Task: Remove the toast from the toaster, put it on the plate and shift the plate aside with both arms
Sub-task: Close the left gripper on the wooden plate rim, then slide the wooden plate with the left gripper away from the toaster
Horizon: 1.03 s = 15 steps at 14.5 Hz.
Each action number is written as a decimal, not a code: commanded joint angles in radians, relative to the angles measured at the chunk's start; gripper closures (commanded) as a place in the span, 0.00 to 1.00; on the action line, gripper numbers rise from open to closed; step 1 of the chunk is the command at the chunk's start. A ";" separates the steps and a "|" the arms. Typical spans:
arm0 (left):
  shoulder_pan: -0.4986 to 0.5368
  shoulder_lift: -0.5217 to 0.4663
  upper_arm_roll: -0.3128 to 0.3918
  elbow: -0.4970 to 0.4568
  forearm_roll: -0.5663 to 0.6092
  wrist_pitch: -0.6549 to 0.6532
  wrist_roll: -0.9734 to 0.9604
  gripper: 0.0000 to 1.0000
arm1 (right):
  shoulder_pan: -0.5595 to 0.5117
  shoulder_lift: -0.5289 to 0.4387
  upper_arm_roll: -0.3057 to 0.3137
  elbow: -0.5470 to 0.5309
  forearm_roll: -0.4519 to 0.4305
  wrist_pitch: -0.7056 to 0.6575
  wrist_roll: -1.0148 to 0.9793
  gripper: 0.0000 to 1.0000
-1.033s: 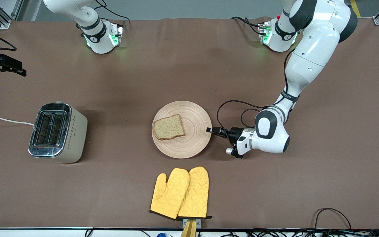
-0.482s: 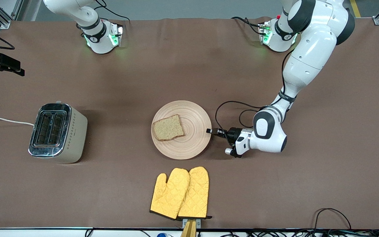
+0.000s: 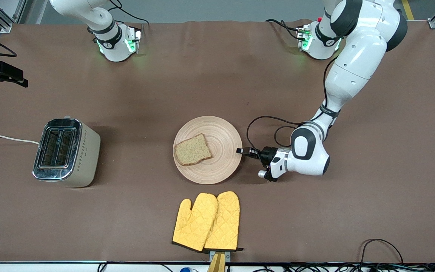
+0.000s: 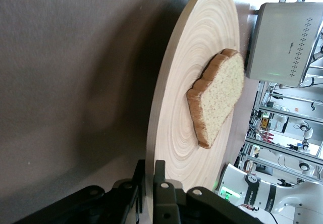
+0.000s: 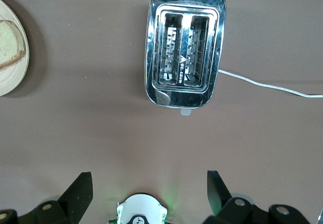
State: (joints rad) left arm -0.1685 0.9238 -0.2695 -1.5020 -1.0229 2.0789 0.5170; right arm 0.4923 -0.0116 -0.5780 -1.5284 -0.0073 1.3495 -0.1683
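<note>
The round beige plate (image 3: 223, 160) lies in the middle of the table with the toast (image 3: 192, 150) flat on it, on the part toward the right arm's end. My left gripper (image 3: 239, 150) is low at the plate's rim on the side toward the left arm's end, shut on that rim. In the left wrist view the rim sits between the two black fingers (image 4: 151, 166), with the plate (image 4: 181, 82) and the toast (image 4: 219, 98) past them. My right gripper (image 5: 149, 191) is open and empty, high over the table near the toaster (image 5: 185, 45).
The toaster (image 3: 65, 151) stands toward the right arm's end, both slots empty, with its white cord (image 3: 6, 138) running off the table. Two yellow oven mitts (image 3: 207, 221) lie nearer the front camera than the plate. A black cable (image 3: 263, 122) loops beside the left wrist.
The left gripper has crept a little toward the plate at its rim. The plate and toast have shifted slightly, and the toast has turned a little. The right arm has stayed still.
</note>
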 commanded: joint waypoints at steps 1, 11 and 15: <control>0.026 -0.092 0.003 -0.015 0.001 -0.086 -0.011 1.00 | -0.011 -0.018 0.012 -0.006 -0.014 -0.007 0.009 0.00; 0.323 -0.286 0.006 -0.001 0.052 -0.309 0.006 0.99 | -0.005 -0.018 0.013 0.001 -0.014 -0.007 0.015 0.00; 0.434 -0.289 0.003 0.057 0.158 -0.368 0.023 1.00 | -0.005 -0.018 0.013 0.002 -0.014 -0.007 0.012 0.00</control>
State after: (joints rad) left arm 0.2150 0.6478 -0.2562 -1.4738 -0.8834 1.7812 0.5279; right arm 0.4924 -0.0116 -0.5752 -1.5253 -0.0073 1.3495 -0.1682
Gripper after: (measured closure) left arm 0.912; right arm 0.000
